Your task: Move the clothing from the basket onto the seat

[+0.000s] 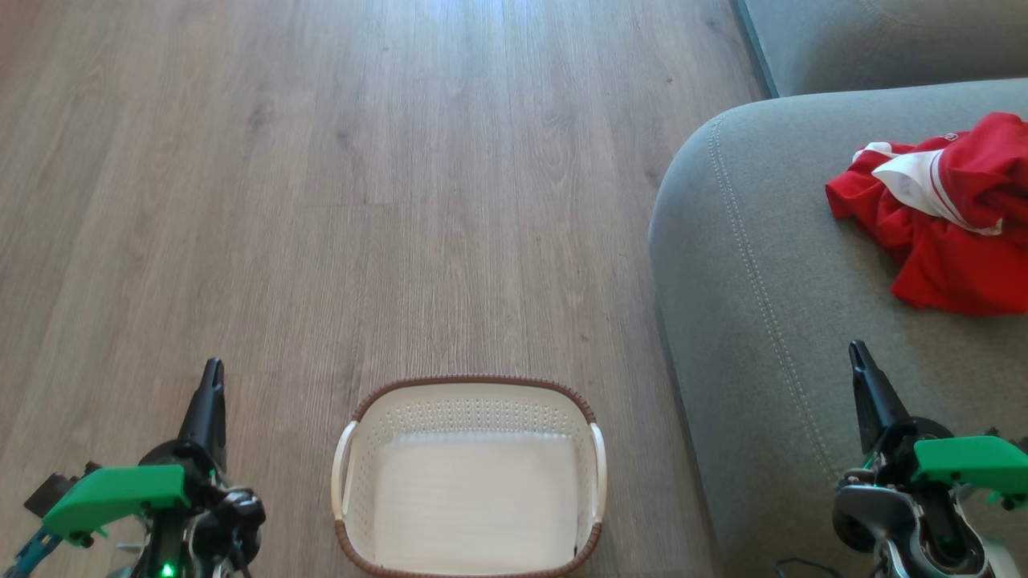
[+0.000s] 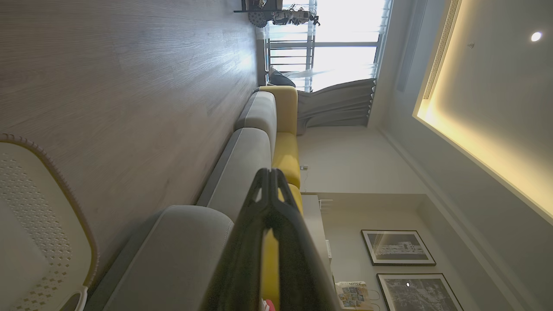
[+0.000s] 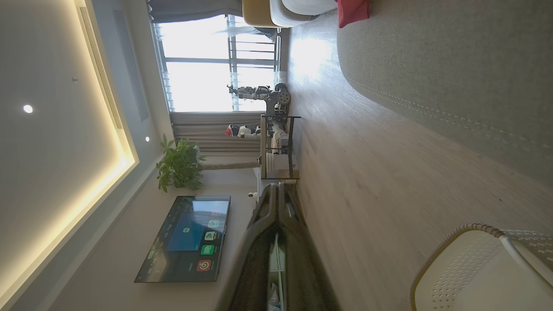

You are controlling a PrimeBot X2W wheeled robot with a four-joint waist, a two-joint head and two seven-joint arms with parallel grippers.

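Head view: the basket [image 1: 470, 413] stands on the wooden floor [image 1: 321, 201] at 6 o'clock, its pale bottom bare. The clothing [image 1: 948, 241] lies in a crumpled red heap at 3 o'clock on the seat [image 1: 763, 321], well away from the stitched edge, so it is unlikely to slide off. The left gripper [image 1: 213, 369] at 7 o'clock and the right gripper [image 1: 859, 353] at 4 o'clock each point toward 12 with fingers pressed together on nothing. They flank the basket without touching it. With the clothing still left to lift, I judge this a waiting pose and the task as not yet done.

Left wrist view: the picture is turned sideways. The left gripper [image 2: 270, 172] rises from 6 o'clock, jaws shut and empty, aimed along the grey sofa. The basket's perforated wall [image 2: 26, 207] sits at 8 o'clock, apart from the fingers. The seat [image 2: 185, 250] curves in just beside it at 7 o'clock.

Right wrist view: also sideways. The right gripper [image 3: 278, 188] comes up from 6 o'clock, closed and carrying nothing. The basket [image 3: 466, 255] shows at 4 o'clock, the seat [image 3: 432, 65] at 2 o'clock, and a red corner of clothing [image 3: 352, 13] at 1 o'clock.
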